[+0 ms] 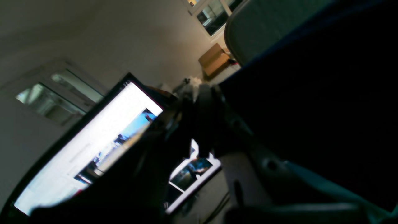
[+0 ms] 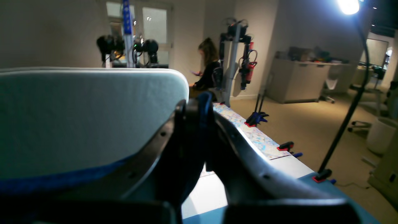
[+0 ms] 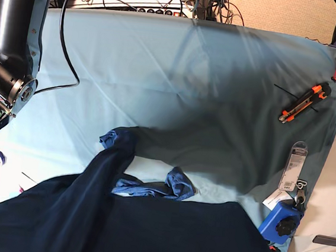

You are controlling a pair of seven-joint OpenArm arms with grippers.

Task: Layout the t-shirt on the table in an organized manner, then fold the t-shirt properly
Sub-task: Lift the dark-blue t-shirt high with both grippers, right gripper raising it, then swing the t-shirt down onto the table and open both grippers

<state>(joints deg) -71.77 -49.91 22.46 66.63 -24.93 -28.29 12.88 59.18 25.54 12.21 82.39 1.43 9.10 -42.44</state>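
Right gripper (image 2: pixel 199 130): I see jaws pinched shut on blue hem of t-shirt (image 3: pixel 146 228). Left gripper (image 1: pixel 202 124): jaws closed; dark fabric beside, hold unclear. Shirt hangs lifted over near edge of surface (image 3: pixel 180 61), sleeve bunched. Layout unfinished, folding not begun.

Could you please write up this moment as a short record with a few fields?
t-shirt: dark navy, lifted in front of the base camera, filling the lower frame; part trails on the table
table: teal cloth, faint creases, far half bare
right gripper: shut on t-shirt, blue fabric between its fingers
left gripper: shut, dark fabric close around it; grip not clear
knife: orange and black, far side of table, apart from the t-shirt
clamp: blue, at the table edge
stage: t-shirt raised, not yet laid flat
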